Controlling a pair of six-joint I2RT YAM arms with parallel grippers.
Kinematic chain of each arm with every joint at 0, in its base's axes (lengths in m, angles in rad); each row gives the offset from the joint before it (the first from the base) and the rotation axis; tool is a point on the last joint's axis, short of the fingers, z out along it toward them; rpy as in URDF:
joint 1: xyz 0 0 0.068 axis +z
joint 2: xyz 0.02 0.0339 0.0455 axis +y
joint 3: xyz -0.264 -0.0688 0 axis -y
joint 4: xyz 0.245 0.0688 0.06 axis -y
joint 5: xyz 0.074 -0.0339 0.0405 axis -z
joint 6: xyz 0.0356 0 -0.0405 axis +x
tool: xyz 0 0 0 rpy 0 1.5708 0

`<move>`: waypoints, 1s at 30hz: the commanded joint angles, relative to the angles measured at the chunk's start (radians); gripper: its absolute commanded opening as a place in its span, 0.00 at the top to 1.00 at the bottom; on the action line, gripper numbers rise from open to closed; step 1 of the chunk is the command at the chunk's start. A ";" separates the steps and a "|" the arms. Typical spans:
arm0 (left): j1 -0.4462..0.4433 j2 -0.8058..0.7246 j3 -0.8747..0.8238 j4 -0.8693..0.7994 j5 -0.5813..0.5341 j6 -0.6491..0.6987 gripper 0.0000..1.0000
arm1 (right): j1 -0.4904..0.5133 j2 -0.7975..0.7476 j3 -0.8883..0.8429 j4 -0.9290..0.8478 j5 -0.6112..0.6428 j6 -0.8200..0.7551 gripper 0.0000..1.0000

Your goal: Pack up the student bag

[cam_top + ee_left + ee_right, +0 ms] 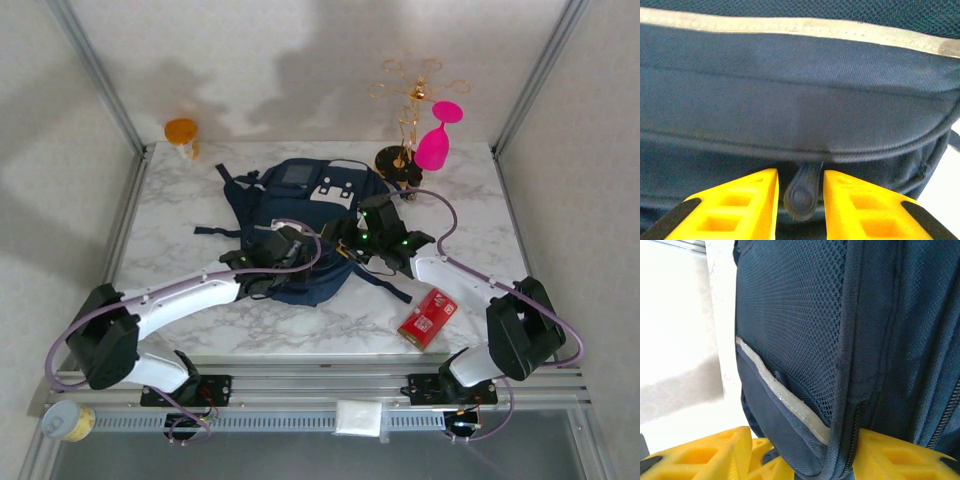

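The student bag (300, 205) lies flat in the middle of the marble table, navy with white patches and a grey square patch. My left gripper (283, 247) sits at the bag's near left side. In the left wrist view its yellow fingers (740, 205) stand narrowly open on either side of a dark zipper pull (802, 192), with a thin gap on each side. My right gripper (366, 236) is at the bag's right side. In the right wrist view its yellow fingers (900, 452) stand open on either side of the bag's seam (840, 440) beside a zipper and mesh pocket.
A red box (428, 317) lies on the table near the right arm. At the back stand an orange cup (182, 133), a pink goblet (438, 140) and a gold wire stand (405, 110). A dark strap (385, 280) trails from the bag toward the front.
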 commanded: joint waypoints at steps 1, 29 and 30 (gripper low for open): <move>-0.007 -0.061 -0.035 0.036 0.000 -0.056 0.63 | 0.041 -0.036 -0.004 0.073 0.034 0.077 0.47; 0.090 -0.267 -0.163 0.056 -0.011 -0.086 0.54 | 0.162 0.033 0.223 -0.211 0.360 -0.039 0.49; 0.091 -0.268 -0.162 0.052 -0.013 -0.084 0.54 | 0.162 0.042 0.217 -0.194 0.350 -0.026 0.49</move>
